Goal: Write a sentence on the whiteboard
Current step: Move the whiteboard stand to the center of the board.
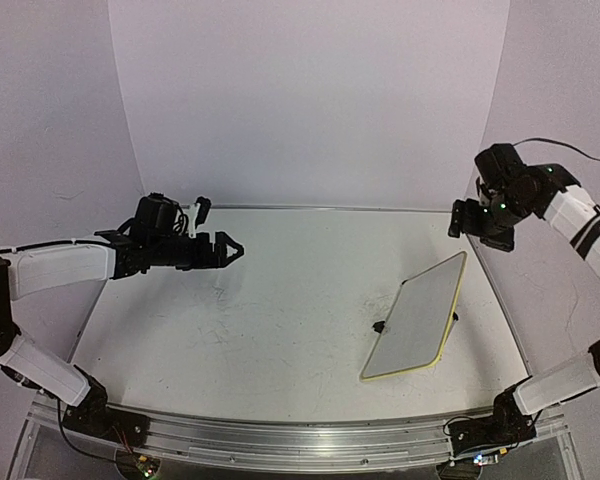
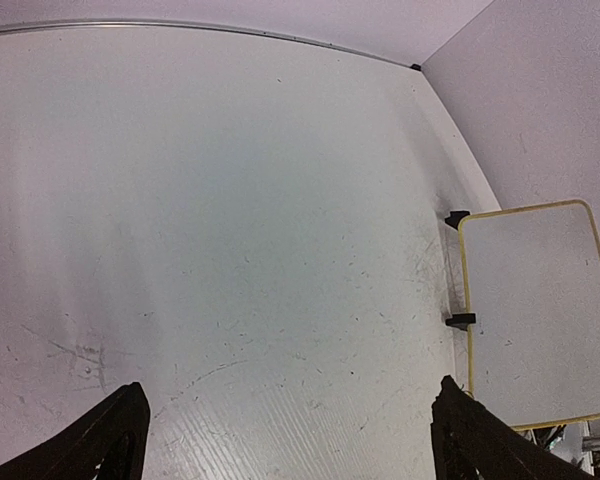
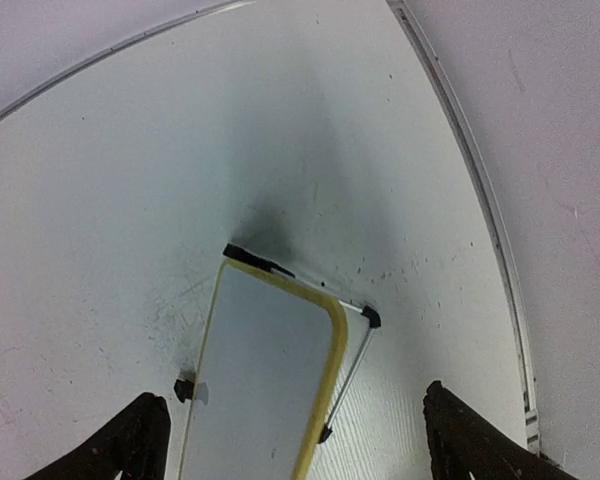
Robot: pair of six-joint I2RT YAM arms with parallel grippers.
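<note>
- The large white scuffed tabletop [image 1: 280, 310] carries the board on its right side, well apart from my left arm.
- The small rectangular whiteboard with a pale yellow rim [image 1: 417, 318] leans tilted on its black feet [image 2: 460, 320]. Its face looks blank to me.
- My right gripper [image 3: 295, 420] hovers above it, fingers spread wide, holding nothing. My left gripper [image 1: 232, 249] likewise gapes empty.
- I judge that writing hasn't begun. Next I need a marker, and I can't see one.
</note>
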